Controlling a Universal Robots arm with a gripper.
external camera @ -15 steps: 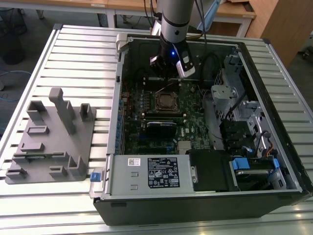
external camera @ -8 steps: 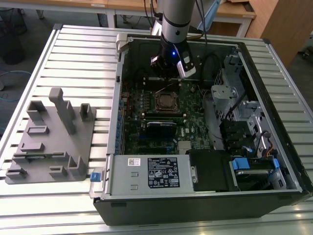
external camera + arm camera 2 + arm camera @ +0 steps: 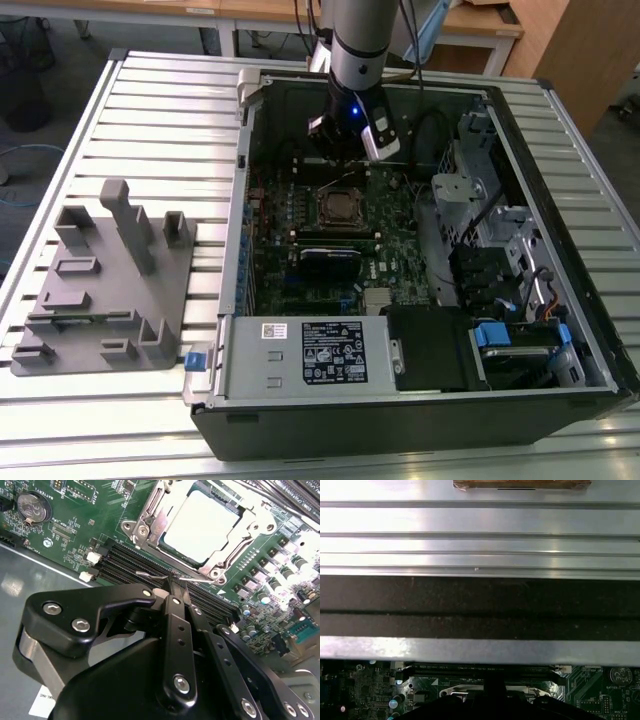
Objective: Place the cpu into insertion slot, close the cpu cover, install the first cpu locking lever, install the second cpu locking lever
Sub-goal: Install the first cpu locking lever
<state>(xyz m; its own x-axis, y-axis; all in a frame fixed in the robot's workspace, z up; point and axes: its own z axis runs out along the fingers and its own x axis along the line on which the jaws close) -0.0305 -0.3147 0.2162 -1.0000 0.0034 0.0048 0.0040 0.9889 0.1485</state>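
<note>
Tool (image 3: pixel 172 587) up close in the second wrist view: fingers together, nothing visible between them, tip near the wire lever ends (image 3: pixel 148 573); can't tell if touching. Then table (image 3: pixel 150 110), open PC case (image 3: pixel 240 200), motherboard (image 3: pixel 65 540). Insertion slot (image 3: pixel 340 208) has the cpu (image 3: pixel 200 525) lying flat in it, cpu cover (image 3: pixel 161 520) down around it. I'd guess the cpu is light, stiff, fragile: edges only. Levers look thin and springy, so grab the hooked end.
</note>
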